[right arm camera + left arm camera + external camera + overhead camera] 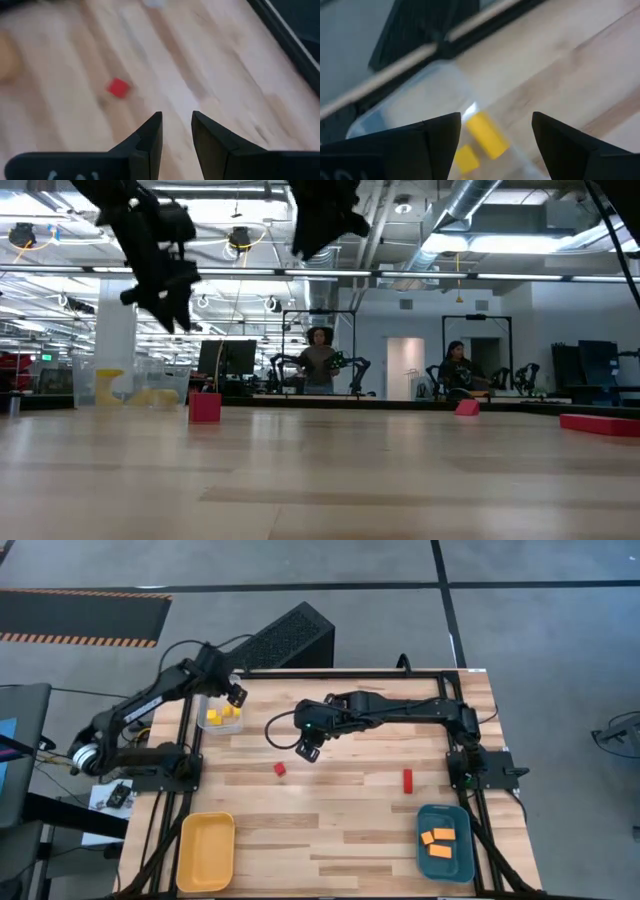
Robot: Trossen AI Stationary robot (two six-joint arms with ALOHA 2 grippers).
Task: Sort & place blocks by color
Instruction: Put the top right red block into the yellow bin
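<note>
Hovering to the right of the red cube (280, 769), the right end effector (309, 751) holds nothing.

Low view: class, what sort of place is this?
Probably a robotics lab or workshop: bare ceiling pipes, other robot arms behind the table, and people seated at workstations. Red blocks lie on the table.

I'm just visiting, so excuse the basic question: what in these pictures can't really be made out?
- High view: the yellow blocks in the clear tray are too small to count or tell shapes.
- Left wrist view: the left gripper fingers cover part of that tray; motion blur smears the rest.
- Right wrist view: the red cube is blurred.
- Low view: the right gripper is cut off by the top edge.
</note>
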